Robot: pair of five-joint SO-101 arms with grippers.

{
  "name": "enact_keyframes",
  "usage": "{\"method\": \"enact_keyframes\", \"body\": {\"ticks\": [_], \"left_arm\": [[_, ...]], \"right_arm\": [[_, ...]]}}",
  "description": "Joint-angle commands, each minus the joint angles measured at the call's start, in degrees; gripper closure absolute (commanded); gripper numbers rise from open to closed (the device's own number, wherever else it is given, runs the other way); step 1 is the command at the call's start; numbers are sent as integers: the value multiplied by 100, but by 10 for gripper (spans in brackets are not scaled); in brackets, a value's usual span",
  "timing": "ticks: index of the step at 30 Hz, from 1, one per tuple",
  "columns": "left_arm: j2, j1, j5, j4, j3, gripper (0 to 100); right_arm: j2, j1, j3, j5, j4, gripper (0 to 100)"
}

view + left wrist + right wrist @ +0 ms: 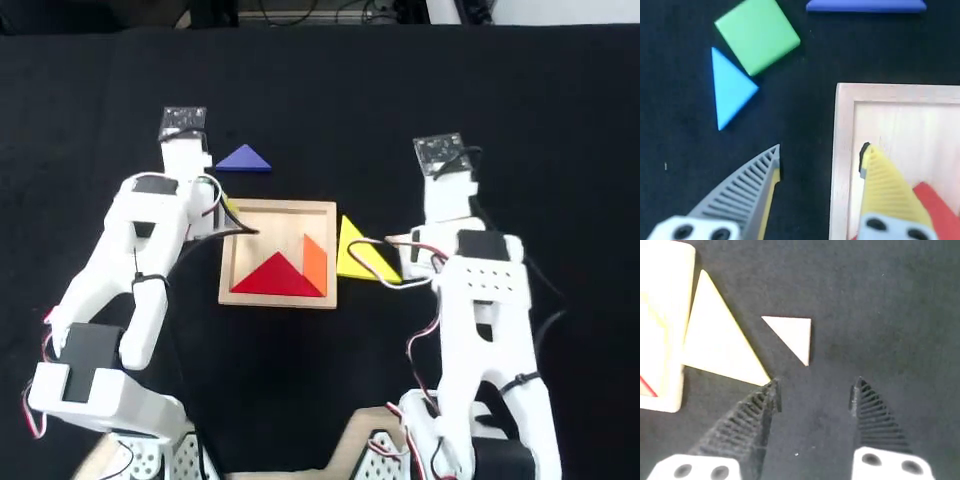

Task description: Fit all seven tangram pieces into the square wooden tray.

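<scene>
The square wooden tray [278, 212] lies mid-table and holds a red triangle [278, 277] and an orange piece [315, 259]. A big yellow triangle [358, 252] lies on the cloth against the tray's right side. My left gripper [820, 152] is open astride the tray wall [844, 150], one finger inside and one outside, holding nothing. Beyond it lie a green square [757, 35], a light blue triangle [730, 87] and a dark blue triangle [866, 6]. My right gripper [815, 387] is open just short of a small pale triangle [792, 335], beside the yellow triangle [715, 345].
Black cloth covers the whole table. The dark blue triangle [243, 159] lies behind the tray's far left corner. Both white arms [130, 260] [480, 300] flank the tray, with open cloth at the back and far right.
</scene>
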Motion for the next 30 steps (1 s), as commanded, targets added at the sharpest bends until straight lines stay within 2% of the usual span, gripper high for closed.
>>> {"method": "enact_keyframes", "body": {"ticks": [1,6,10,16,23,27,30], "left_arm": [[97,-127,-53,-519,40,740],[607,-4,-53,-519,-207,741],[826,22,-44,-149,-602,742],[1319,-4,-44,35,-1059,827],[1363,40,-97,932,-1288,930],[1363,-101,-141,1371,-1288,938],[1354,-215,-545,1565,-1305,939]], "right_arm": [[-180,-220,31,-26,-132,769],[-154,-211,40,-26,-132,769],[-154,-211,40,-26,-141,769],[-154,-211,48,-26,-132,769],[-145,-202,48,-26,-158,769],[-145,-202,48,-26,-167,769],[-145,-202,48,-26,-167,769]]}}
